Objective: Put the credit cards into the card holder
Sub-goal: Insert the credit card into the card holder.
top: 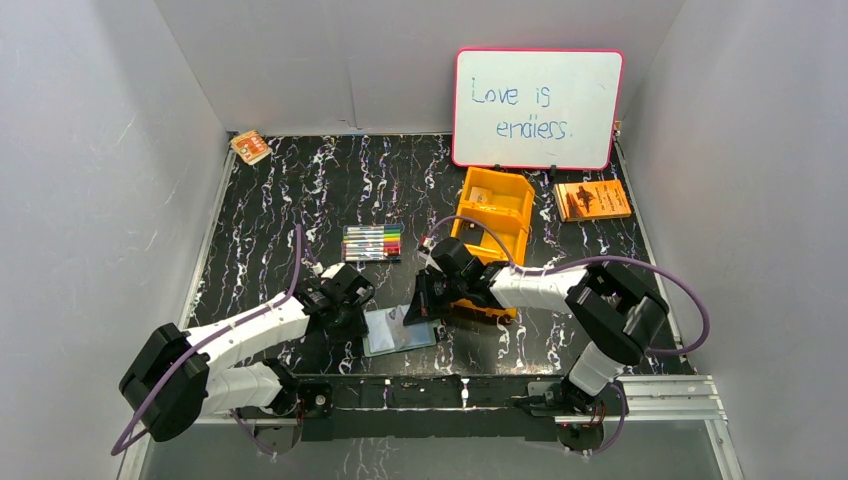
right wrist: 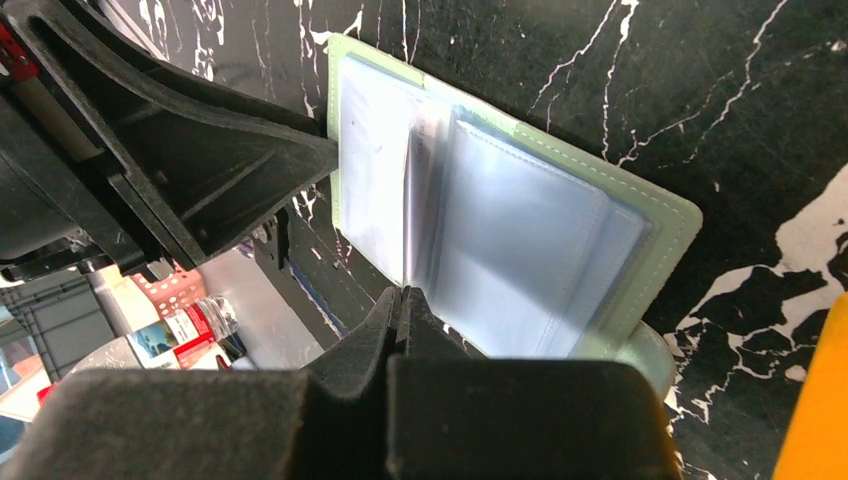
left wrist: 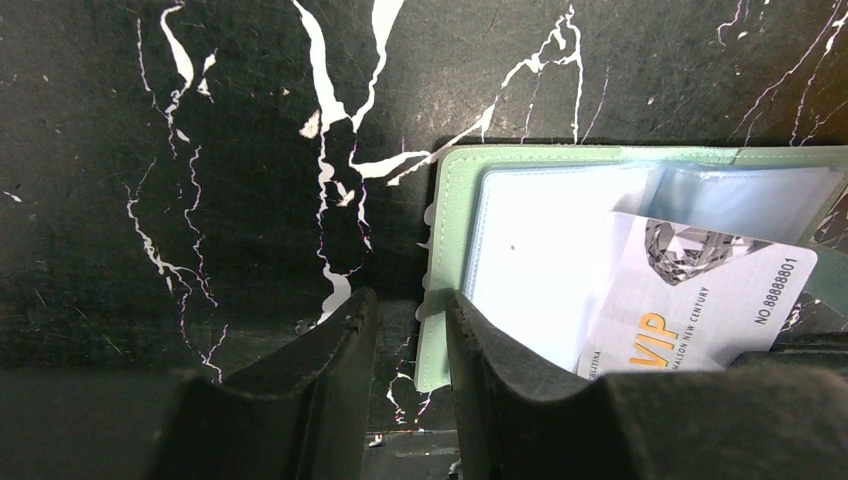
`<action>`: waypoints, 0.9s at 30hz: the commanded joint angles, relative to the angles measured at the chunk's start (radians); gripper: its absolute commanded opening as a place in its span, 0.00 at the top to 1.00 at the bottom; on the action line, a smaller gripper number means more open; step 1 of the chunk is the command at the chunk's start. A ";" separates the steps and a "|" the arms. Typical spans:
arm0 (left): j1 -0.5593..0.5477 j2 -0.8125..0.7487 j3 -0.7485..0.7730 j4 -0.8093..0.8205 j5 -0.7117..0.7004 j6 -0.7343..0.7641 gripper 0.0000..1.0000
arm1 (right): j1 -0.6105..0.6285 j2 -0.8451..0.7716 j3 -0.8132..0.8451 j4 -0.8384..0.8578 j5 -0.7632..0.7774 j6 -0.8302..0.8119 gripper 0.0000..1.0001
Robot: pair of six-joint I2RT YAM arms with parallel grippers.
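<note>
The card holder (top: 400, 335) (left wrist: 455, 220) (right wrist: 660, 230) lies open near the table's front edge, pale blue-grey pockets up. A whitish credit card (left wrist: 700, 300) marked VIP slants over it, its far end above the pockets. My right gripper (top: 422, 308) (right wrist: 405, 293) is shut at the wallet's fold. A thin pale sheet runs edge-on from its tips, seemingly that card. My left gripper (top: 355, 312) (left wrist: 410, 310) is open astride the wallet's left edge. Its right finger (left wrist: 500, 370) rests over the cover and bare table shows in the gap.
An orange bin (top: 495, 210) stands right behind the right arm. A marker pack (top: 372, 242) lies behind the wallet. At the back are a whiteboard (top: 537, 108), an orange booklet (top: 592, 199) and a small packet (top: 250, 146).
</note>
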 commanded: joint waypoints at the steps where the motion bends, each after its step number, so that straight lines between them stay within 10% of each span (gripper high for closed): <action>1: 0.007 0.003 -0.026 -0.001 0.010 0.008 0.71 | -0.005 0.024 -0.021 0.055 0.014 0.048 1.00; 27: 0.008 -0.013 -0.053 0.019 0.038 0.004 0.77 | 0.006 0.069 -0.059 0.078 0.114 0.117 1.00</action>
